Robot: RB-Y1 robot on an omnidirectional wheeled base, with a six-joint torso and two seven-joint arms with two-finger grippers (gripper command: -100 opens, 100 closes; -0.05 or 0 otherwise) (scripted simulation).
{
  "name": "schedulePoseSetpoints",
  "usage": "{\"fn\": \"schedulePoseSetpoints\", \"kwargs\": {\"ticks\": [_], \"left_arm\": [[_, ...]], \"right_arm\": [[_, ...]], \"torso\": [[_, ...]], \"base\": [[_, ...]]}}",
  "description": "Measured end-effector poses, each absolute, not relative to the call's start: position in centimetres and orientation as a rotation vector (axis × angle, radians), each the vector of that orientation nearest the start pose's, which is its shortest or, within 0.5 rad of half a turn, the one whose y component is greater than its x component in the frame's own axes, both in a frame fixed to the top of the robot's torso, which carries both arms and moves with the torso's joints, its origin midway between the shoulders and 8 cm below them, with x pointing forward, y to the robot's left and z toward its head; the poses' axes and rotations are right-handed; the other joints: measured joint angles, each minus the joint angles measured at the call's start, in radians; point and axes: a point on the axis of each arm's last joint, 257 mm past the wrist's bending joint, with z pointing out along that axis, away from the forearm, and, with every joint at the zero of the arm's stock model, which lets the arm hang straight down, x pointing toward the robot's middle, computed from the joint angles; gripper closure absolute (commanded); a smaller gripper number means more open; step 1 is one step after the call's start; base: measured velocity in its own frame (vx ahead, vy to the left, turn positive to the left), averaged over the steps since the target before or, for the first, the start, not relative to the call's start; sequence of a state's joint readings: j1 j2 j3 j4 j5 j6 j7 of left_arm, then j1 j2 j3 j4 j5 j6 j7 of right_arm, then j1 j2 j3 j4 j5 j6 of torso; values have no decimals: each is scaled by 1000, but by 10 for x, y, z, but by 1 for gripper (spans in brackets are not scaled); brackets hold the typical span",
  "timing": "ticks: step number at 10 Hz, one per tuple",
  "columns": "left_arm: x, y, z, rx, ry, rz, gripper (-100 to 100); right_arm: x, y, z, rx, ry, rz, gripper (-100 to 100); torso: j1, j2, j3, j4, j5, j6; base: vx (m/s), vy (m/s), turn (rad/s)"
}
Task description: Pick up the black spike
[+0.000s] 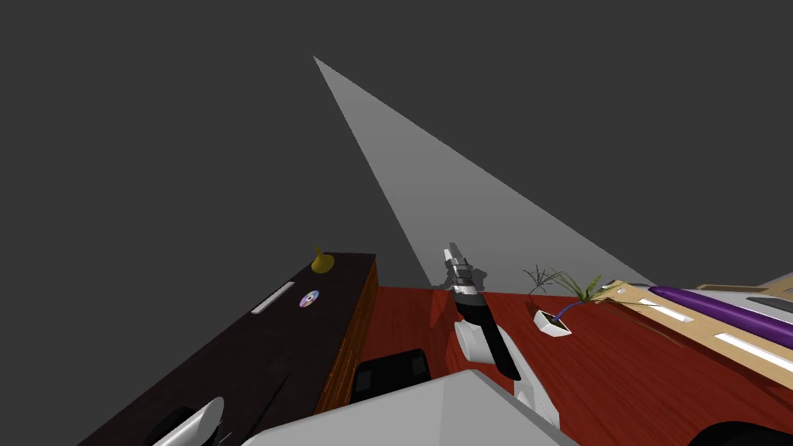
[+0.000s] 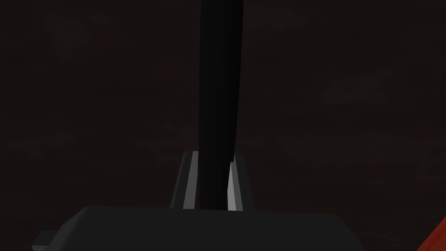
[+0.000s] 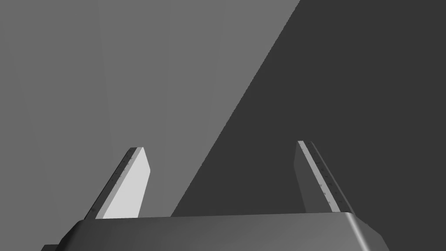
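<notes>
The head camera looks forward and somewhat down from high up, rolled. The table point(image 1: 255, 341) slants off toward 8 o'clock, the floor point(image 1: 619, 372) lies at 4 o'clock, and the wall point(image 1: 542, 93) fills the upper half. The left wrist camera looks along the left gripper point(image 2: 212, 154) and the spike point(image 2: 220, 87) clamped in it. It sits very near that same table, with a sliver of the same floor past the table's edge. The right wrist camera looks along the right gripper point(image 3: 222, 146), jaws spread, and faces the wall from well away.
</notes>
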State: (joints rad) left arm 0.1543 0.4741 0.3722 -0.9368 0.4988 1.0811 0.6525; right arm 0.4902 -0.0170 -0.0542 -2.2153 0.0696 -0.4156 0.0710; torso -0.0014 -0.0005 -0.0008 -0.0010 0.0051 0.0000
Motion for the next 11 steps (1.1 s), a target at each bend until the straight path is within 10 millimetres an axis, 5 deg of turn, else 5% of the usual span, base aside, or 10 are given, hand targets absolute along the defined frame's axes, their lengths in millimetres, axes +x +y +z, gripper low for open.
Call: {"fn": "schedulePoseSetpoints", "kwargs": {"ticks": [2,3,4,11], "left_arm": [[116,515,-568,-3090,378,113,100],[116,515,-568,-3090,378,113,0],[116,515,-568,-3090,378,113,100],[114,545,-555,-3098,360,122,100]], "right_arm": [[368,-296,-18,679,774,1106,0],[368,-296,-18,679,774,1106,0],[368,-296,-18,679,774,1106,0],[368,-296,-18,679,774,1106,0]], "torso": [[1,0,0,0,0,0],[1,0,0,0,0,0],[1,0,0,0,0,0],[0,-1,-1,0,1,1]], "base": [[0,0,0],[0,0,0],[3,15,21],[3,-18,2]]}}
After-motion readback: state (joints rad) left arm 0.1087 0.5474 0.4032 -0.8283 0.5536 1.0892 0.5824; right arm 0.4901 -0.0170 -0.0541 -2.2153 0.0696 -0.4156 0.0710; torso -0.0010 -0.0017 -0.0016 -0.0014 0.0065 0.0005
